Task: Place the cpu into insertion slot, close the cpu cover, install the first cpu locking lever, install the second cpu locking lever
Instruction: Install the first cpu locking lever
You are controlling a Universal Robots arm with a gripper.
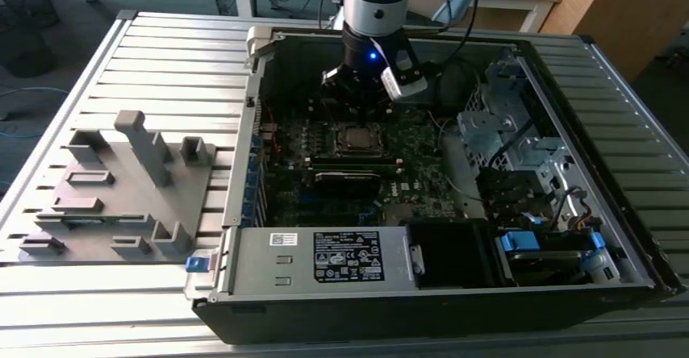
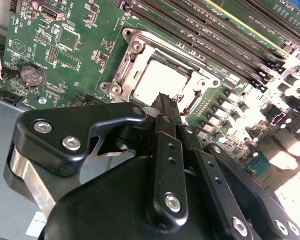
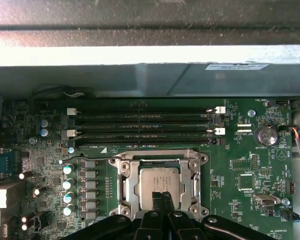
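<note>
Fingers together, tips at cpu edge

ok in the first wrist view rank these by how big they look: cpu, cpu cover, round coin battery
Largest to smallest:
1. cpu cover, the frame around the chip
2. cpu
3. coin battery
All lie on the same board, so nearness hardly skews this.

exterior view | computer case on table | fixture block at case's 9 o'clock | cpu in socket mid-motherboard, cpu cover around it | end effector just above cpu, toward 12 o'clock | power box at cpu's 6 o'clock
</note>
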